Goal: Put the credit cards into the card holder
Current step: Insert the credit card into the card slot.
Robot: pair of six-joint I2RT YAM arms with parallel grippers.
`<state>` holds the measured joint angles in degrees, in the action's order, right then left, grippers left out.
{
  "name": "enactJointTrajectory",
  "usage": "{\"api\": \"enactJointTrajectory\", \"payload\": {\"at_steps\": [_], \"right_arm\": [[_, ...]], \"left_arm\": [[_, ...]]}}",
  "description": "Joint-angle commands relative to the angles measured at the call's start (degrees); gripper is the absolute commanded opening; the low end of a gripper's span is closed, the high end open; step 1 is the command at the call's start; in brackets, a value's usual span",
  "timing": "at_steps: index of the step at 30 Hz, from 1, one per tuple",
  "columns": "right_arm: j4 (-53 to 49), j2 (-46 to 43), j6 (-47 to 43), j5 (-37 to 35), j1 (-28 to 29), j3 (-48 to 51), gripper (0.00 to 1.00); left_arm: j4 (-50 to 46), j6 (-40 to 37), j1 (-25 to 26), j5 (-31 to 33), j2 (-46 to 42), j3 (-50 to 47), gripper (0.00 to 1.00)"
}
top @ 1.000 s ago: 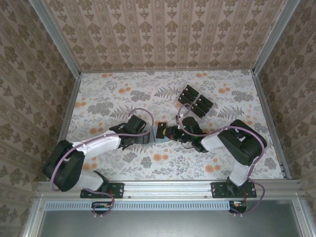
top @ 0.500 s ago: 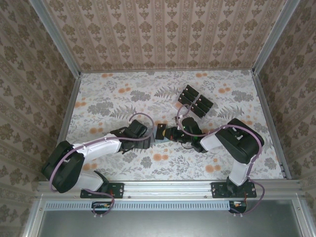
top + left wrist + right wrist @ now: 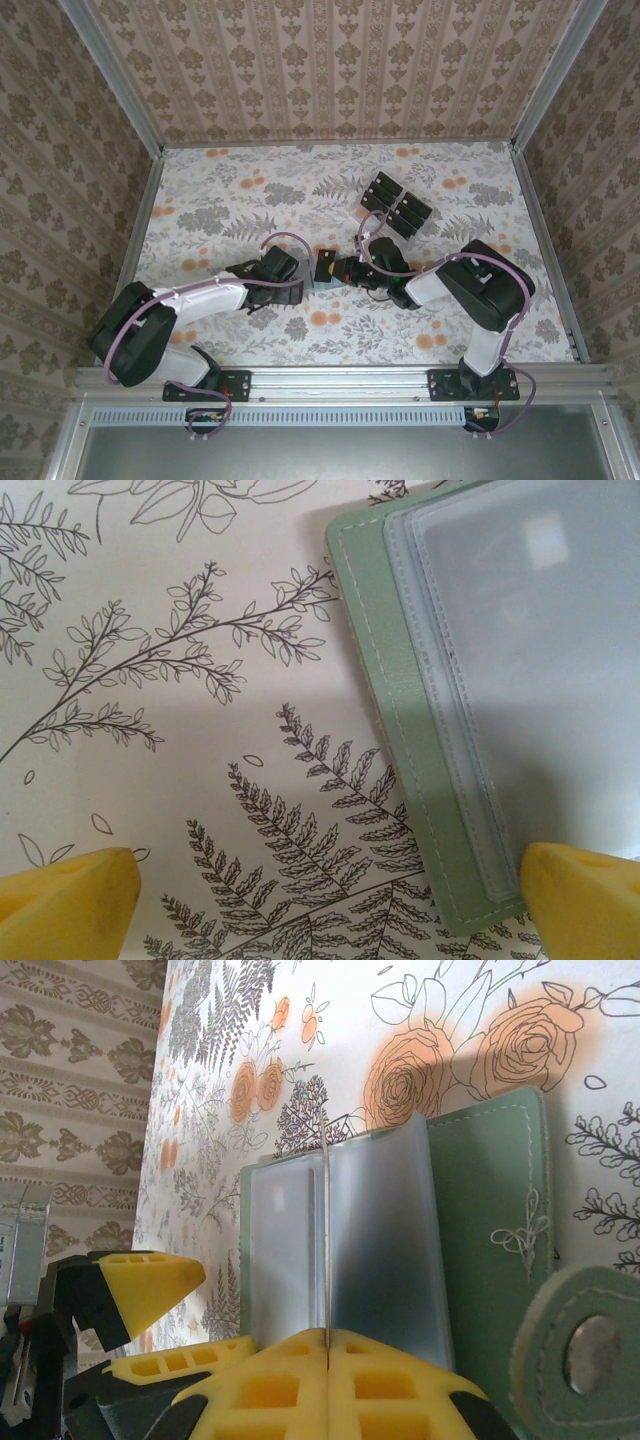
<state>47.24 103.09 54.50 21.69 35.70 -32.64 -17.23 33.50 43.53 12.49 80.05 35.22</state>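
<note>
One card [image 3: 326, 1220] is pinched edge-on in my right gripper [image 3: 328, 1345], nearly flat over the open card holder [image 3: 490, 1210], which lies flat between both grippers. Left gripper [image 3: 325, 898]: jaws wide, one fingertip [image 3: 585, 895] at the holder's corner. Step, I judge: insertion. The next move calls for aligning the card's edge with a clear sleeve's [image 3: 380, 1240] mouth. Card face, sleeve openings — unreadable.

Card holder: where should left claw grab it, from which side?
Best bet: take the card holder by its bare stitched green margin, beside the clear sleeves. It lies flat and open, so come from above at the outer edge; the open left claw straddles that edge.
</note>
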Motion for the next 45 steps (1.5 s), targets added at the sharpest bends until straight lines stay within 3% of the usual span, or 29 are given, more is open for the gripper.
{"api": "enactJointTrajectory", "payload": {"at_steps": [1, 29, 45], "right_arm": [[2.18, -0.72, 0.94, 1.24, -0.28, -0.32, 0.00], [5.91, 3.12, 1.92, 1.67, -0.25, 1.09, 0.00], [10.00, 6.66, 3.10, 7.13, -0.27, 1.00, 0.00]], "left_arm": [[-1.04, 1.22, 0.39, 1.64, 1.16, -1.38, 1.00], [-1.31, 0.93, 0.38, 1.97, 0.66, -1.64, 1.00], [-1.40, 0.65, 0.38, 1.93, 0.69, -1.41, 1.00]]}}
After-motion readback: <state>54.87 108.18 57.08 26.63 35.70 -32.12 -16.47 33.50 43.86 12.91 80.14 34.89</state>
